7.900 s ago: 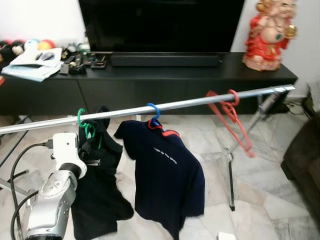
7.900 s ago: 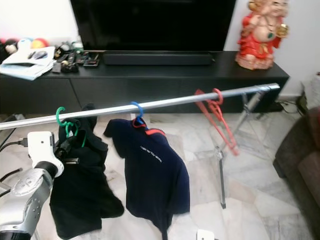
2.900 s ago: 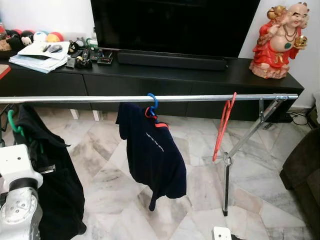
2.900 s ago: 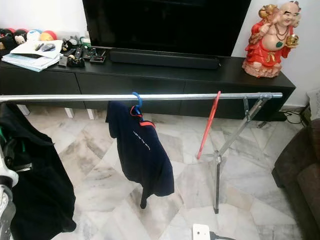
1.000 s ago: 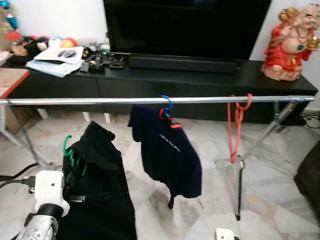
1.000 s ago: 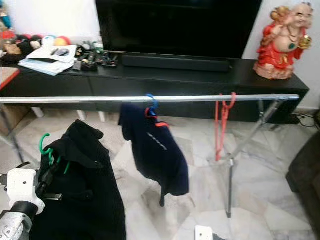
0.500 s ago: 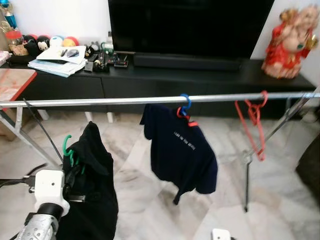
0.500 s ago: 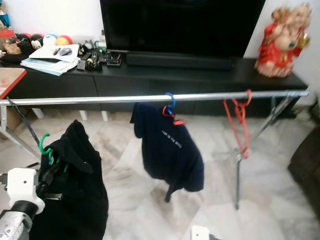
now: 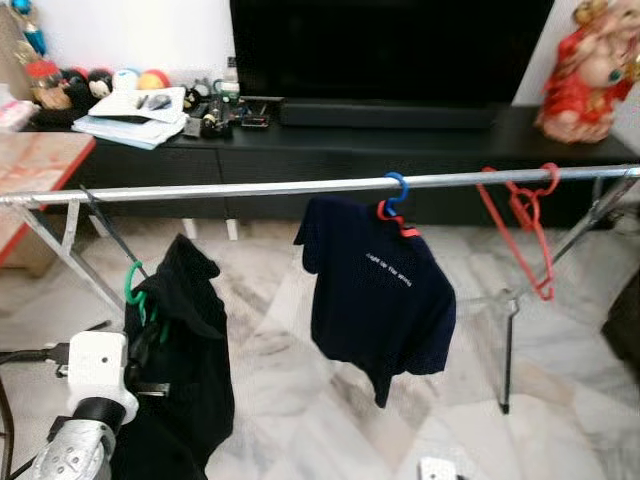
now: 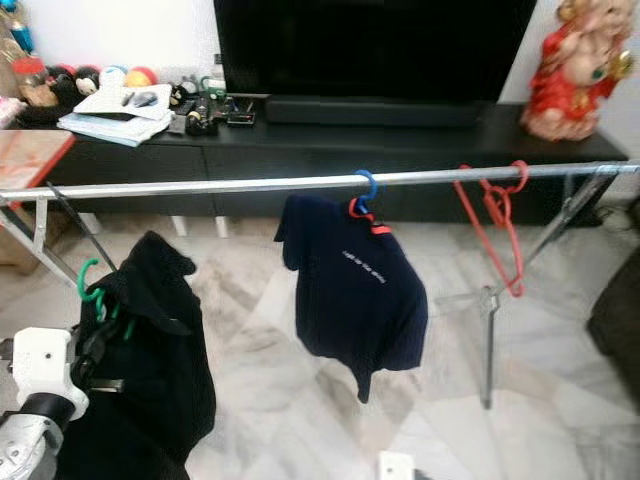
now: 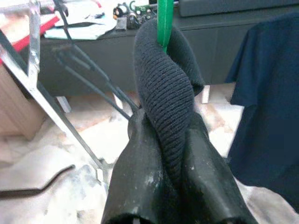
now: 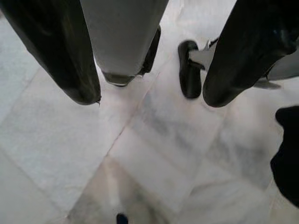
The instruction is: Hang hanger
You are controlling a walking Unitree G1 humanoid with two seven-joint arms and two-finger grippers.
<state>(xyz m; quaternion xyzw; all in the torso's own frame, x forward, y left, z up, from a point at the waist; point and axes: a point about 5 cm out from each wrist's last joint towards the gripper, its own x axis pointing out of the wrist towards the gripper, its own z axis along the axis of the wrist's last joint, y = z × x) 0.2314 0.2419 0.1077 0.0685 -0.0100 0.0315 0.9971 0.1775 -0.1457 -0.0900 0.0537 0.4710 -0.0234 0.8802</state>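
Head stereo pair, two wrist cameras

Rail [image 9: 250, 188] runs left to right across the room, with the TV stand [image 9: 330, 150] behind it. Shirt [image 9: 380, 290] hangs near the rail's middle on a hanger (hook over the rail). Empty hanger [image 9: 520, 225] hangs near the rail's right end. Below the rail's left end, off it, left gripper [image 11: 173, 186] holds a hanger [image 9: 135, 290] with a garment [image 9: 185, 370]. Papers [image 9: 130, 105] lie on the stand's left end, statue [image 9: 590, 70] on its right end.

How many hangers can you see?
4. A blue hanger carrying the navy T-shirt on the rail, a bare red hanger on the rail, a bare black hanger at the rail's left end, and a green hanger in the left pincer.
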